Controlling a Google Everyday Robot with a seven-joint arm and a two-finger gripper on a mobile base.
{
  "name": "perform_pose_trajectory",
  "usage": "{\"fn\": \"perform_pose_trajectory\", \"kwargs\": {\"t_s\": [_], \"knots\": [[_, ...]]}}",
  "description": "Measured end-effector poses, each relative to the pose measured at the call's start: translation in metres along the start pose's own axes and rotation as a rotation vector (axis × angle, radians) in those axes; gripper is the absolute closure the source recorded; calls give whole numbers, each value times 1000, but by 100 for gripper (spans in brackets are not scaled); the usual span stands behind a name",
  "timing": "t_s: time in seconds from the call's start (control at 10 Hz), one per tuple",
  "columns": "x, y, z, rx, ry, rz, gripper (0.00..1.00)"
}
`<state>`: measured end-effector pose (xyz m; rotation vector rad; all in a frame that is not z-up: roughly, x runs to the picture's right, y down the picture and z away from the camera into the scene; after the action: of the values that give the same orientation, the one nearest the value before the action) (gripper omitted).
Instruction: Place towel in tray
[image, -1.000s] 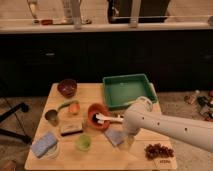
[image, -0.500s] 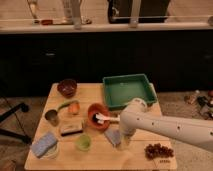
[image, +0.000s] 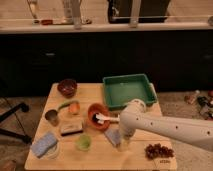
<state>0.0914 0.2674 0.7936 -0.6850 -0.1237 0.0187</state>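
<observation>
Directly beside claw: towel on table, outside tray.

Jaws low at front-centre of bench, at towel. Red bowl just behind-left; tray further back, open from above, floor bare. Arm blocks right side. Green cup near on left, grapes front-right. Bare bench strip betw. bowl & tray front wall.

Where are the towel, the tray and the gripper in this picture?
towel (image: 112, 135), camera view, its visible left part.
tray (image: 128, 91), camera view, its bare green floor.
gripper (image: 123, 145), camera view, its tip, at the towel's right edge.
</observation>
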Motion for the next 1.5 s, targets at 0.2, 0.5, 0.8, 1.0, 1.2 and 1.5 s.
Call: {"fn": "perform_pose_trajectory", "kwargs": {"t_s": [0.2,0.5,0.8,1.0,1.2,1.5], "knots": [[-1,1,3,-6,0,-6,20],[-3,3,8,-17,2,-15,20],[-3,5,11,-26,5,-22,20],[-4,6,14,-31,4,-27,20],[-4,8,16,-40,10,-32,20],[-6,10,18,-48,10,-42,26]]}}
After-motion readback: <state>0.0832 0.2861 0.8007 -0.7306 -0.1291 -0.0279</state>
